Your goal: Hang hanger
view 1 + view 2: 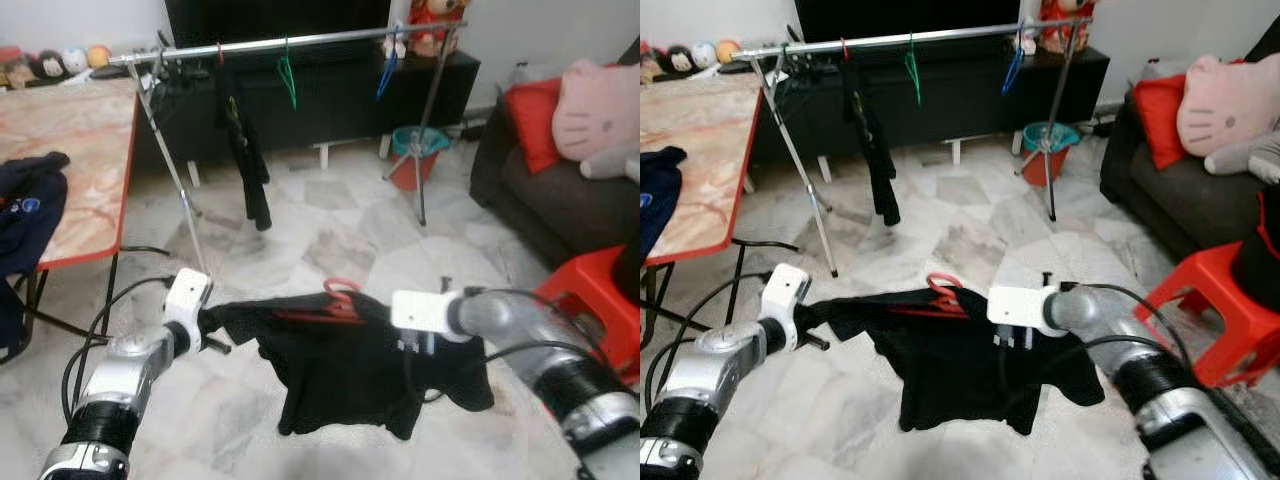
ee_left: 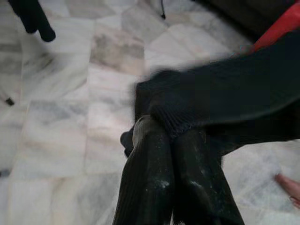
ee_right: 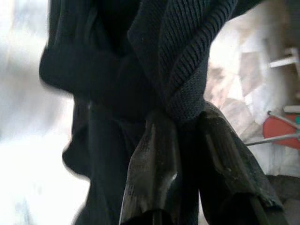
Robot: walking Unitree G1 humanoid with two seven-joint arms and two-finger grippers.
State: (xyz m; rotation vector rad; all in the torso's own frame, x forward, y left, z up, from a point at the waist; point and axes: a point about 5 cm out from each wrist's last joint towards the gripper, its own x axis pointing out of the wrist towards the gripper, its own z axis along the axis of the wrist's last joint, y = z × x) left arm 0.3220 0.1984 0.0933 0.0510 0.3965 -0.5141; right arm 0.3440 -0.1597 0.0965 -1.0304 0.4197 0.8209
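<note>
- The robot is standing on the pale marble floor point(image 1: 330, 240), both silver arms reaching forward and stretching a black sweater point(image 1: 350, 370) between them at about the same height.
- The left arm is bending in from the near left, forearm angling up and to the right; the left gripper point(image 1: 215, 330) is pinching the sweater's left edge, and the left wrist view is showing the two black fingers point(image 2: 150, 178) pressed together on the ribbed knit.
- The right arm is coming in from the near right, elbow out, forearm pointing left; the right gripper point(image 1: 415, 345) is clamping a bunched fold of the same knit, with fabric wedged between its fingers point(image 3: 154, 164) in the right wrist view.
- A red hanger point(image 1: 338, 298) is sitting inside the sweater, its hook poking up above the collar between the two grippers.
- The sweater's body is hanging down loosely beneath the grippers, above the floor.
- Farther off, a metal clothes rail point(image 1: 290, 42) is running left to right on crossed legs, well apart from the held sweater.
- On the rail a dark garment point(image 1: 248, 165) is dangling toward the left, with a green hanger point(image 1: 287, 75) and a blue hanger point(image 1: 388, 68) further right.
- A red-edged table point(image 1: 75, 170) is standing on the left, a red stool point(image 1: 600, 290) on the right.
</note>
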